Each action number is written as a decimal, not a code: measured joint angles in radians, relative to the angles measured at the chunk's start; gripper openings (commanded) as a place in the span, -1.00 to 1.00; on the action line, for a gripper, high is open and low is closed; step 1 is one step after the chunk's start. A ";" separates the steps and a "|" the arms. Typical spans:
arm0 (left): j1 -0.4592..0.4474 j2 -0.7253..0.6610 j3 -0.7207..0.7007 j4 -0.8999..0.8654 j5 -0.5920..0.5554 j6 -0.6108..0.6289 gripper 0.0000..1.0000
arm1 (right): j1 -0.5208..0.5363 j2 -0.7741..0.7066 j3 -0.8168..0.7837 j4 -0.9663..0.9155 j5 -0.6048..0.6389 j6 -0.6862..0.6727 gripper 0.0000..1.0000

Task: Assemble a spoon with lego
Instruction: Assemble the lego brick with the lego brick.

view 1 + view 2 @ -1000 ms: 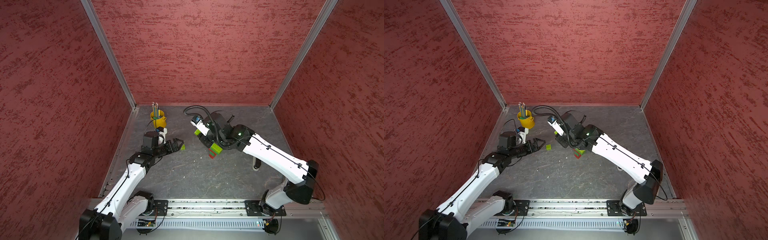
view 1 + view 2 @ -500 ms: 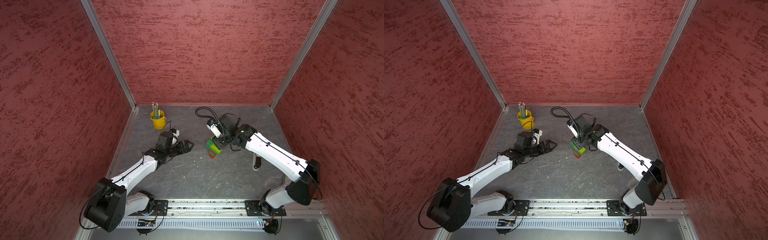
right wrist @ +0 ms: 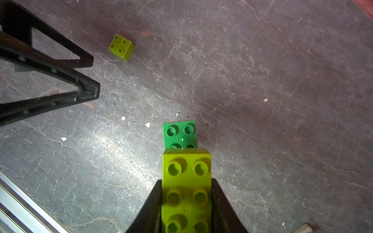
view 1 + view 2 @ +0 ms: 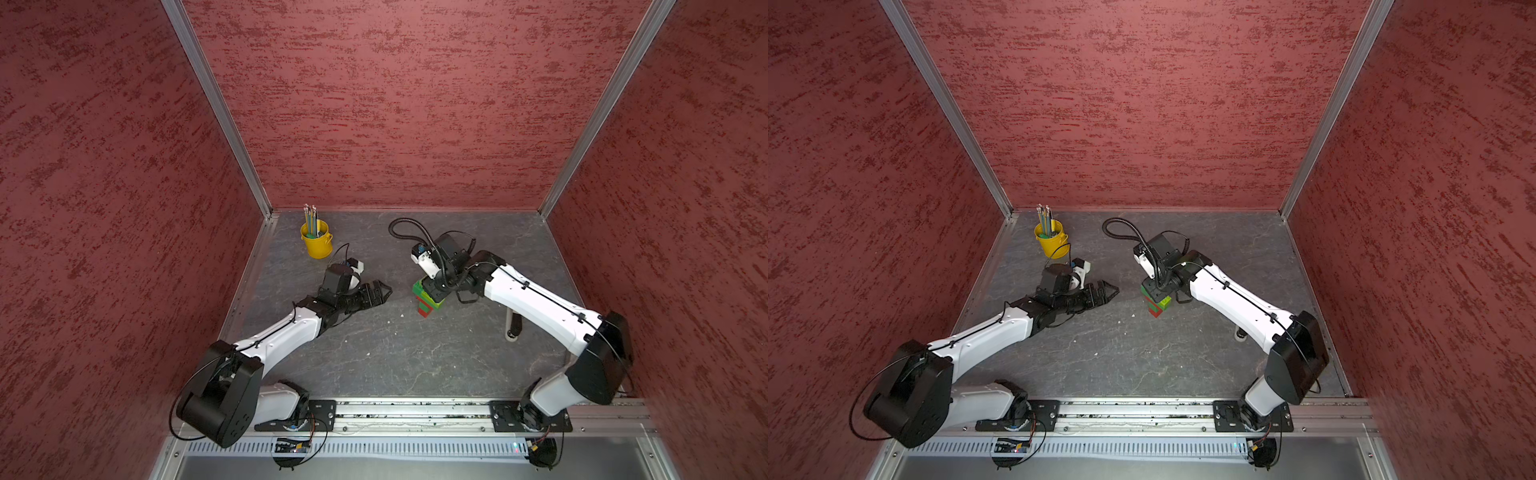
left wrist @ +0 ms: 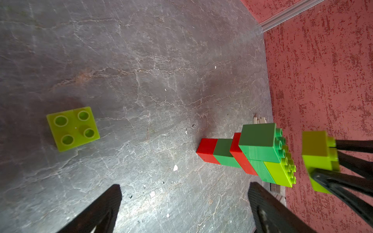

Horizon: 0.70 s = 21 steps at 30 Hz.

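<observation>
Cracked grey floor (image 4: 415, 353), mottled red walls (image 4: 395, 104), left pincer (image 5: 185, 189) wide, right pincer (image 3: 186, 182) tight on lime brick (image 3: 186, 167)

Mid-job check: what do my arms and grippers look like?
White shells, black joint housings, thin black cables clipped along left arm and right arm. Ribbed black hose at the right wrist. Black triangular open-frame fingers on left gripper and right gripper.
</observation>
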<state>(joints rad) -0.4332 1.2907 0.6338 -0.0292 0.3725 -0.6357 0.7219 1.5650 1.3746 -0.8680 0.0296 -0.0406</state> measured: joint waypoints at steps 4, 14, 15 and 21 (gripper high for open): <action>0.000 0.000 0.000 0.003 0.000 -0.003 1.00 | 0.000 0.001 -0.010 0.010 0.000 0.000 -0.41; 0.000 0.000 0.000 0.004 -0.001 -0.004 1.00 | -0.005 0.003 -0.020 0.039 -0.009 -0.006 -0.42; 0.000 0.000 0.000 0.004 -0.001 -0.004 1.00 | -0.005 0.005 -0.024 0.039 -0.009 -0.009 -0.42; 0.000 0.000 -0.011 0.003 -0.003 -0.004 1.00 | -0.006 0.006 -0.038 0.043 -0.010 -0.019 -0.42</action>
<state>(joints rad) -0.4332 1.2907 0.6228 -0.0257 0.3691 -0.6399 0.7162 1.5711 1.3365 -0.8249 0.0200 -0.0597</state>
